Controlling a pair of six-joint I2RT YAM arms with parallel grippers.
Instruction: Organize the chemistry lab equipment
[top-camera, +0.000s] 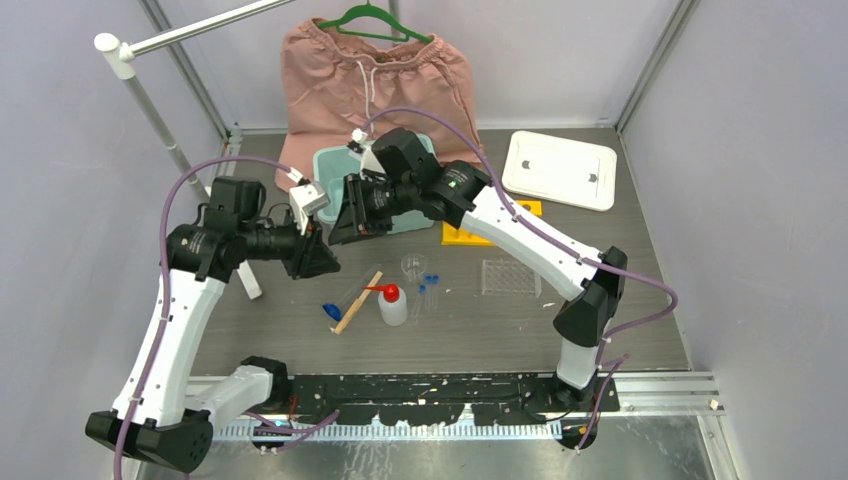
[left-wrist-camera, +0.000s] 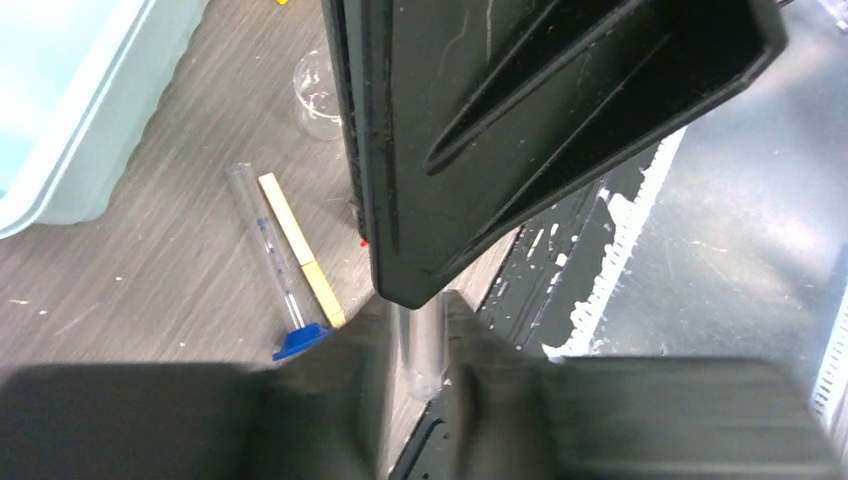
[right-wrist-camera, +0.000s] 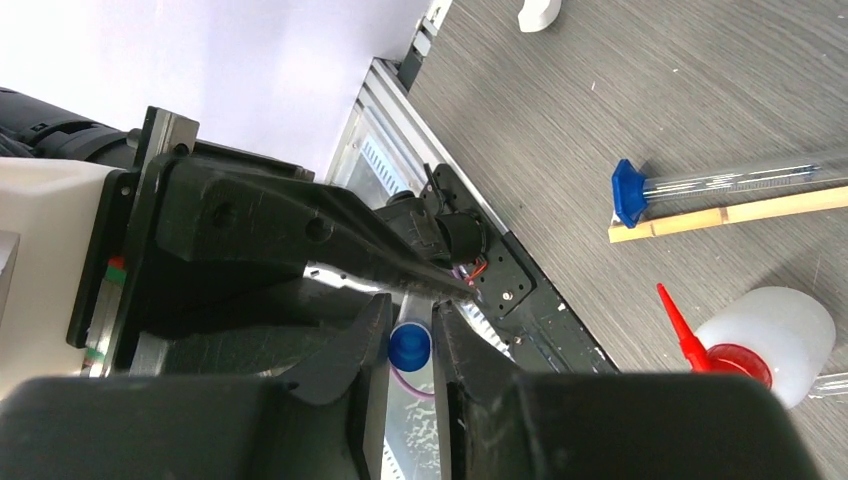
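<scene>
The left end effector is letting go of a clear tube, held in the air above the bench. The right end effector grips that tube's blue cap. Toward the near edge, a measuring cylinder lies just beside the wooden stick, near the squeeze bottle.

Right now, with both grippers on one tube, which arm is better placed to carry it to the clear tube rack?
Right, probably. The right gripper pinches the blue cap, and the clear tube rack lies on its side; the left gripper, letting go of the tube, would reach across.
</scene>
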